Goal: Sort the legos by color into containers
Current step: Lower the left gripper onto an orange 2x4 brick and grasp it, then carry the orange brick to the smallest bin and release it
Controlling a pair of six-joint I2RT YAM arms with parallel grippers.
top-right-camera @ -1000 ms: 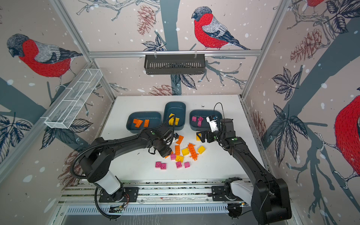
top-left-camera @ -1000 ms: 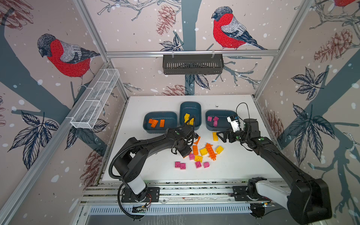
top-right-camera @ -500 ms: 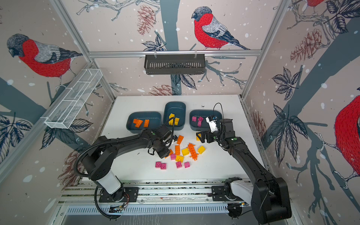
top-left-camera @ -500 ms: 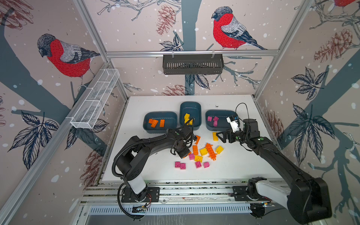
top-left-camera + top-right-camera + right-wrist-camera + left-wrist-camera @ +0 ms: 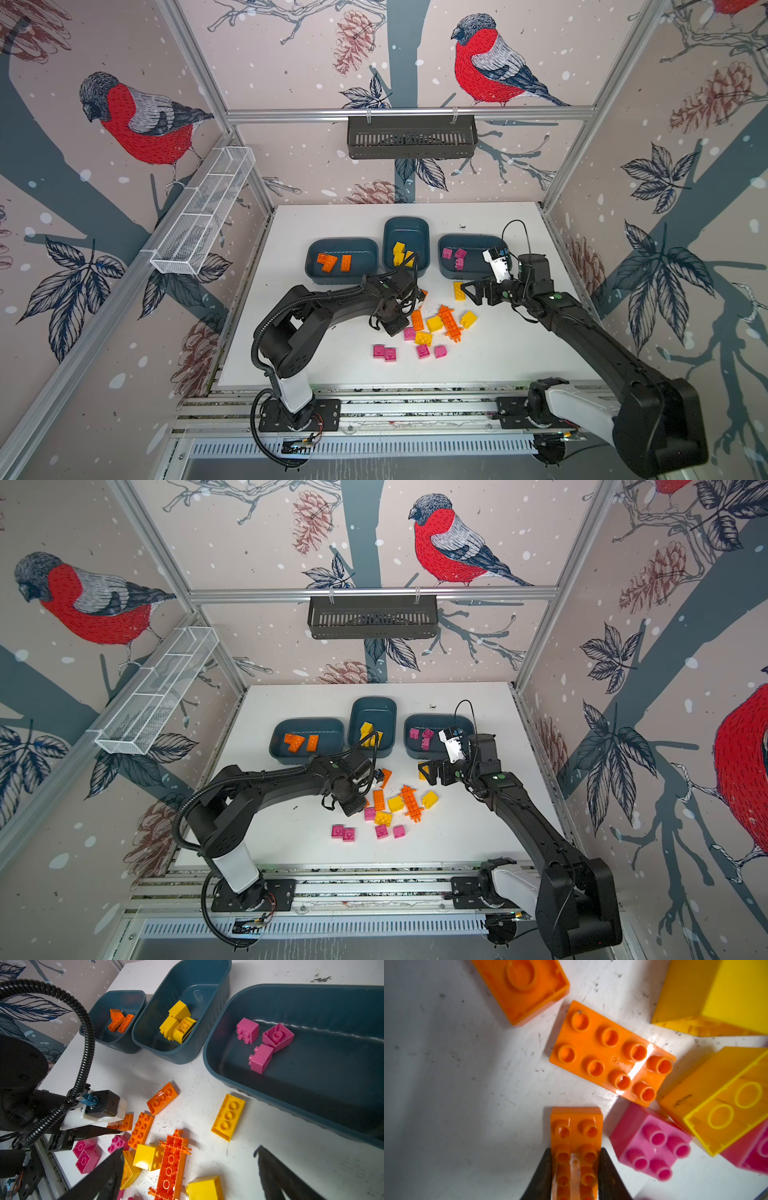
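Gripping orange brick (image 5: 576,1124), left pincer (image 5: 575,1152); brick's rear end cut off.

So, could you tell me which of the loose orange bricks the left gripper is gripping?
The narrow orange brick, pinched in the left gripper. The eight-stud orange plate and the upturned orange brick lie free nearby.

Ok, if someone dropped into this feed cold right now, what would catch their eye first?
A scatter of loose legos in the middle, in front of a row of teal tubs: tub of orange bricks, tub of yellow bricks, tub of pink bricks, left to right in both top views. Then the left gripper, shut on a thin orange brick at the heap's edge, and the right gripper, open in front of the tub of pink bricks.
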